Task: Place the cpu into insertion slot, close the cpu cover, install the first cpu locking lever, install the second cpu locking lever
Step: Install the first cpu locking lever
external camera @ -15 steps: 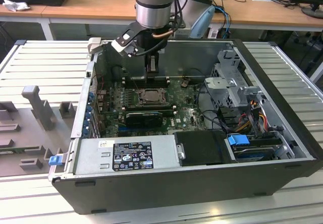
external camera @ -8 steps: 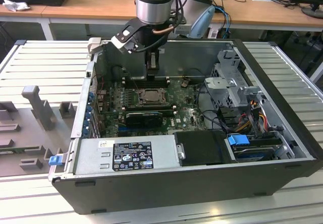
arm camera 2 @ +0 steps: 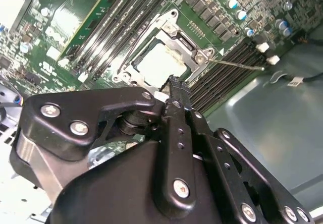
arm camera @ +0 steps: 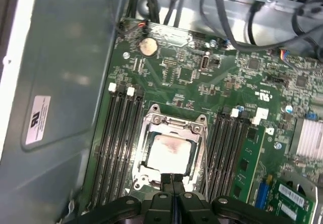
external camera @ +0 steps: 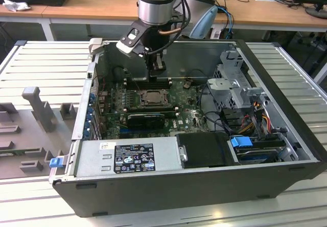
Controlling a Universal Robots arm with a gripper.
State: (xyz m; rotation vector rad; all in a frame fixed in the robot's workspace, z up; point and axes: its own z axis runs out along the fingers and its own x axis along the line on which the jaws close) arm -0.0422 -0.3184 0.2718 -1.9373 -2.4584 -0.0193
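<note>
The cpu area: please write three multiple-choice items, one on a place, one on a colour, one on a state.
1. Where is the cpu? A on the table outside; B in the insertion slot; C on the case floor.
2. What colour is the circuit board? A green; B red; C white.
3. How is the cpu cover? A taken off; B standing upright; C lying flat around the cpu.
Answers: B, its pale top sits within the socket rim; A, green surrounds the socket; C, the frame lies flat.
</note>
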